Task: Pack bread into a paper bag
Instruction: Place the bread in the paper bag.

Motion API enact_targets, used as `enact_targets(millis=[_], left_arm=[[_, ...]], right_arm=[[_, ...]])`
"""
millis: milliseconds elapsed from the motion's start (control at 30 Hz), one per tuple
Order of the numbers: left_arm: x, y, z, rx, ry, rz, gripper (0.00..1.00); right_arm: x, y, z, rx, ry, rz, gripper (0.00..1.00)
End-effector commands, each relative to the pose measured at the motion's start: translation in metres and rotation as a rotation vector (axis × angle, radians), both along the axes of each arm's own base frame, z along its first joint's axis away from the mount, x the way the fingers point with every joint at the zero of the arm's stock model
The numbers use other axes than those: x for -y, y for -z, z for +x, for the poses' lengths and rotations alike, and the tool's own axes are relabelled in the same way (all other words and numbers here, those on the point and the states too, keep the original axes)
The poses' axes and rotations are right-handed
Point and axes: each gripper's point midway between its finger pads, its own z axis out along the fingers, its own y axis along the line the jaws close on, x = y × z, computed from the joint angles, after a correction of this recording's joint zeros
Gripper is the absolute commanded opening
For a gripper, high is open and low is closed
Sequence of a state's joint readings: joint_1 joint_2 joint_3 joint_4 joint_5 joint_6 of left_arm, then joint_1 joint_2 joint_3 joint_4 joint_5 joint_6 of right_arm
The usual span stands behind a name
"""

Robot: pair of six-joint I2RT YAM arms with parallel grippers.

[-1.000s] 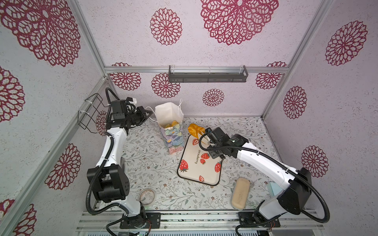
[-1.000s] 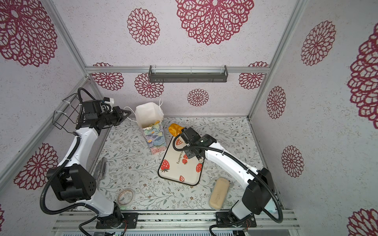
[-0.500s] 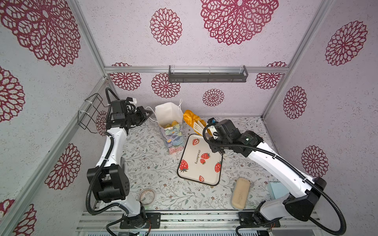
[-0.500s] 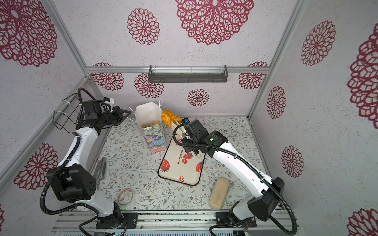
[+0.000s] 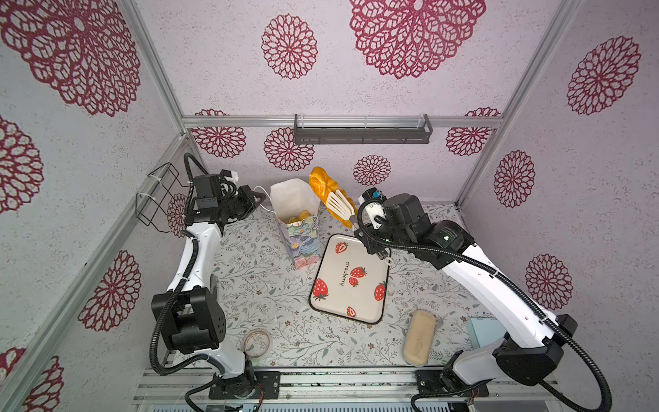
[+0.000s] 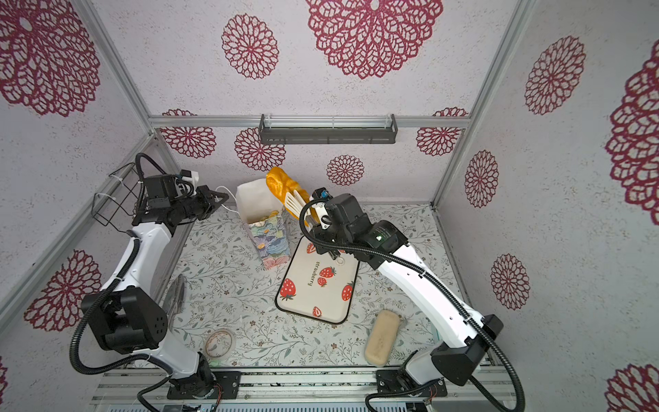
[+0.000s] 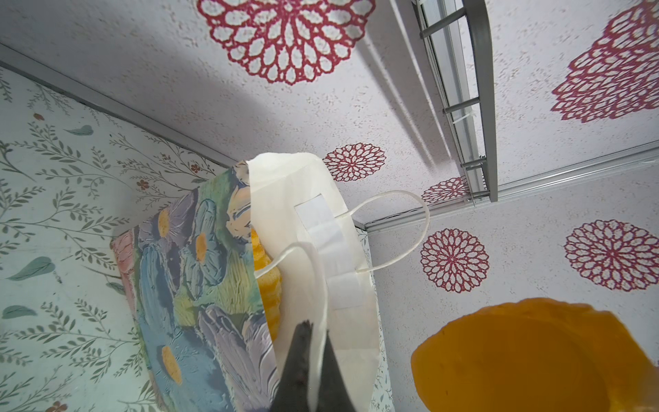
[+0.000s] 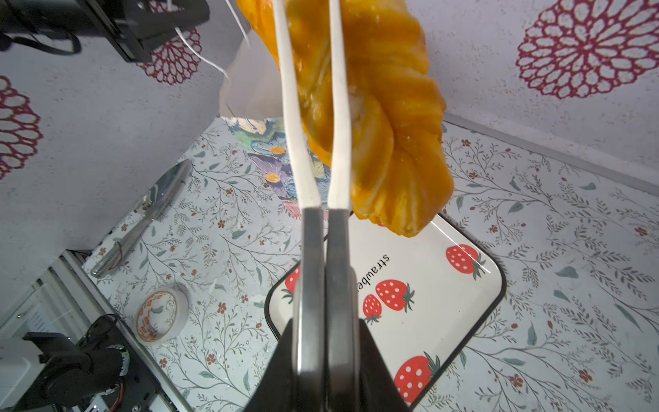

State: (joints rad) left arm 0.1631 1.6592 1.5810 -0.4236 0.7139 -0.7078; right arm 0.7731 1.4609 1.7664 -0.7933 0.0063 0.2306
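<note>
In a top view, a long twisted loaf (image 6: 280, 183) is held tilted in white tongs (image 6: 293, 205), which are clamped in the right gripper (image 6: 313, 218), above and beside the open mouth of the upright paper bag (image 6: 269, 235). The bag's cord handle (image 6: 231, 194) is pinched by the left gripper (image 6: 220, 197). A strawberry tray (image 6: 321, 285) is seen flat on the counter (image 6: 231, 278), just beside the bag.

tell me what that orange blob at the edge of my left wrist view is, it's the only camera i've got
Observer: The long twisted loaf, pinched in white tongs that the right end effector clamps shut.
Operator: is it over the bag yet
Observer: Not quite; in both top views it hangs tilted by the paper bag rim nearest the right arm.
Operator: anything left on the tray
Observer: No, the strawberry tray holds no bread.
</note>
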Motion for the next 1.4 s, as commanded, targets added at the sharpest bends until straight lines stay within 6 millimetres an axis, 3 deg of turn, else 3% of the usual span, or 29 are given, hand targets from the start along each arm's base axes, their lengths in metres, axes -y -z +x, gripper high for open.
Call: enact_targets(millis=[0,400,600,1000,1367], left_arm=[[-0.003,-0.007,0.002,0.030,0.000,0.001,0.00],[-0.003,-0.008,0.002,0.030,-0.001,0.000,0.00],[-0.003,-0.008,0.001,0.033,-0.002,0.003,0.00],[-0.003,-0.010,0.001,0.036,0.000,0.002,0.00],[-0.003,-0.010,0.001,0.037,-0.002,0.004,0.00]], right_arm=[[-0.016,-0.054,0.007,0.105,-0.023,0.144,0.19],[-0.053,-0.088,0.021,0.137,-0.117,0.229,0.19],[-0.072,-0.095,0.028,0.138,-0.163,0.262,0.19],[-0.105,-0.081,0.048,0.108,-0.223,0.276,0.19],[-0.117,-0.063,0.074,0.062,-0.221,0.294,0.19]])
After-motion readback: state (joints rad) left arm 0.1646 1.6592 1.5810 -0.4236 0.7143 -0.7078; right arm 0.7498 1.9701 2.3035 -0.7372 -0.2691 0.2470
